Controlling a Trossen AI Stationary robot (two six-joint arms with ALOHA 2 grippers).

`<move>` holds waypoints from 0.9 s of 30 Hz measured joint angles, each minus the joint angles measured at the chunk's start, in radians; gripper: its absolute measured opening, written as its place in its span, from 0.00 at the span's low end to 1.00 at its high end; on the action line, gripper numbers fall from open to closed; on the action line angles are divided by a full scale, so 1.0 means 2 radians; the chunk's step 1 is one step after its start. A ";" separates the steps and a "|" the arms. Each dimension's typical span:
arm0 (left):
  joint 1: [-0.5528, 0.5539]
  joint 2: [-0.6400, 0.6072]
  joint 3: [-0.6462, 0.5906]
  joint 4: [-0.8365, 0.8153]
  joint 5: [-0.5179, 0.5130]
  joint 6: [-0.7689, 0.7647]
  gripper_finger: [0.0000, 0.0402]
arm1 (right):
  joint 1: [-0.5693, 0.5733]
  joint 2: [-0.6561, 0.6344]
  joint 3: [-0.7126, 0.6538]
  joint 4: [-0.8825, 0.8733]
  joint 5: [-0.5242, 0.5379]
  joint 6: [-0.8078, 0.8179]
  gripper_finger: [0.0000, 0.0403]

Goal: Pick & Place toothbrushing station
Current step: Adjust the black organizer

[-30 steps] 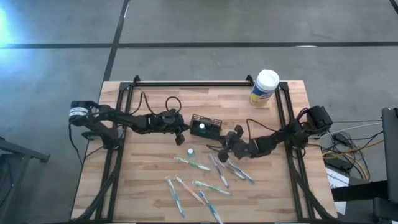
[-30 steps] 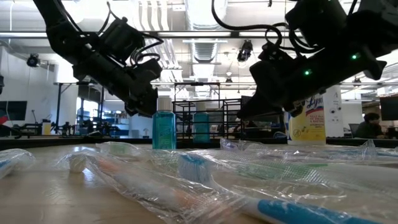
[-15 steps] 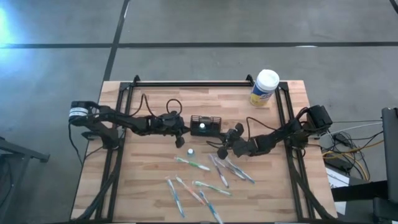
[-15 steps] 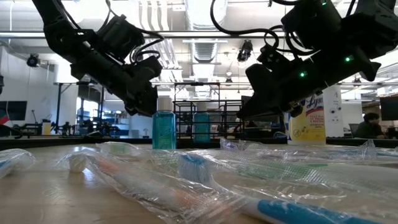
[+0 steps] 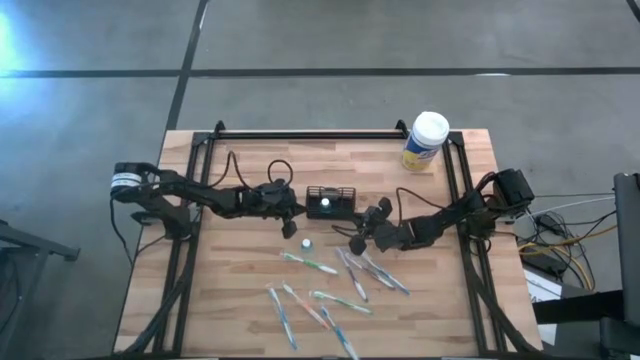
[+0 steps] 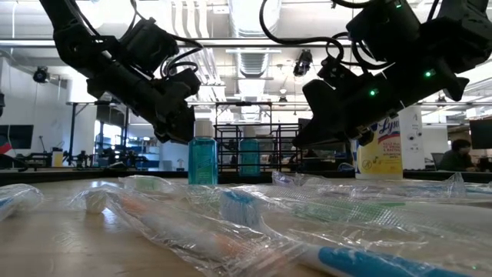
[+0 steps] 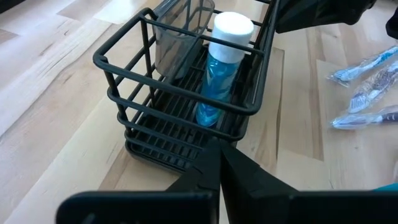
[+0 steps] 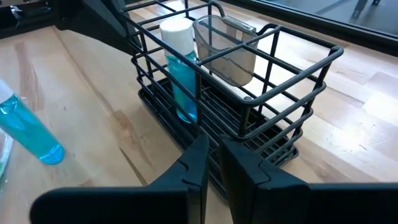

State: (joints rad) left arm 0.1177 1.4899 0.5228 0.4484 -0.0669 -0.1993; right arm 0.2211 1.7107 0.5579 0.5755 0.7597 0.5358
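We see wrapped toothbrushes [image 5: 330,290] nearest on the worktop [image 5: 240,300]. Further back, the wire holder [image 5: 330,201] sits mid-worktop with a blue bottle [image 7: 219,74] inside. Left gripper [image 5: 291,224] at its 9 o'clock, jaws fully shut, empty. Right gripper [image 5: 357,235] at its 4 o'clock, jaws nearly closed, empty. Canister [image 5: 424,141] at 1 o'clock, farthest.

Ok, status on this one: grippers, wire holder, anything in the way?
Left gripper shut, right gripper nearly shut, both empty, flanking the black wire-mesh holder. Blue bottle with white cap stands inside. Second blue bottle and wrapped toothbrushes nearby.
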 joint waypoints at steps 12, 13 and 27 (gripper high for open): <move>-0.006 0.000 0.000 -0.001 0.017 0.002 0.01 | -0.004 0.000 0.000 -0.009 0.000 0.009 0.09; -0.006 0.000 0.000 -0.001 0.016 0.006 0.01 | -0.004 0.000 0.000 -0.009 0.000 0.009 0.09; -0.004 -0.020 0.002 -0.023 -0.020 0.030 0.02 | 0.003 -0.002 0.026 -0.010 -0.039 -0.030 0.09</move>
State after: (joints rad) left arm 0.1104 1.4499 0.5259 0.4034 -0.1061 -0.1387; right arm 0.2275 1.7077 0.6101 0.5564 0.6808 0.4760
